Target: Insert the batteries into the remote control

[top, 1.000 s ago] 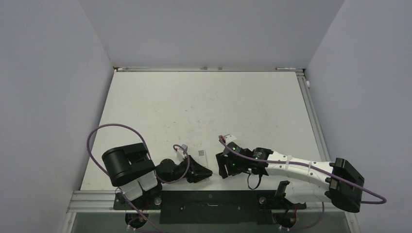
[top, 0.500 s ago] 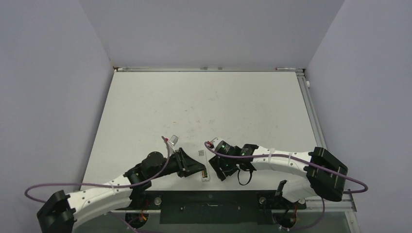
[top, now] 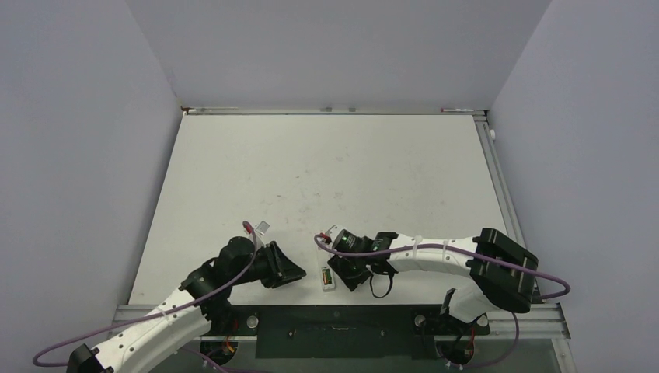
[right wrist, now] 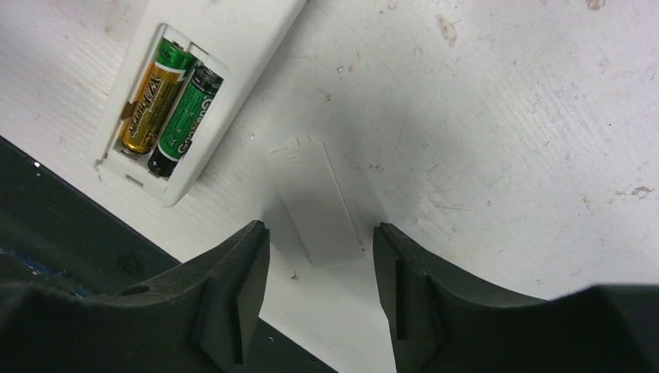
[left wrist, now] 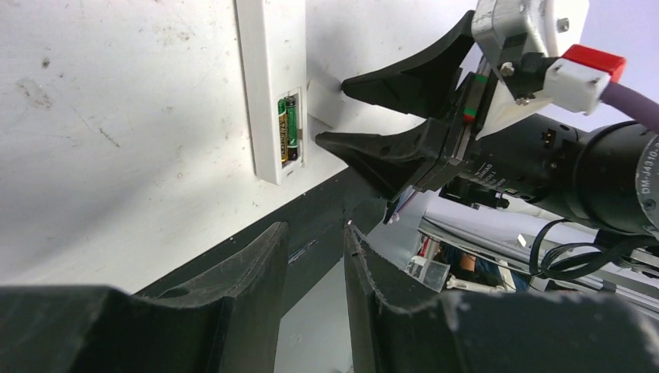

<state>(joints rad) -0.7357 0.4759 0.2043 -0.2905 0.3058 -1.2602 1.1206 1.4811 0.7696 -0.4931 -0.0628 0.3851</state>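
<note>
The white remote control (top: 329, 277) lies at the table's near edge, battery recess up. Both batteries sit side by side in the recess: the gold-orange one (right wrist: 150, 102) and the dark green-labelled one (right wrist: 183, 113), also seen in the left wrist view (left wrist: 288, 130). A small white battery cover (right wrist: 315, 202) lies flat on the table beside the remote. My right gripper (right wrist: 320, 229) is open, its fingertips either side of the cover's near end and not touching it. My left gripper (left wrist: 315, 229) is narrowly open and empty, left of the remote (left wrist: 268, 85) and apart from it.
The black front rail (top: 334, 318) runs just below the remote and both grippers. The right gripper (left wrist: 342, 109) shows in the left wrist view, open beside the remote. Purple cables loop around both arms. Grey walls enclose the white table (top: 334, 171).
My left arm has swung out and pulled its gripper back left, away from the remote. My right gripper has come down over the cover beside the remote.
</note>
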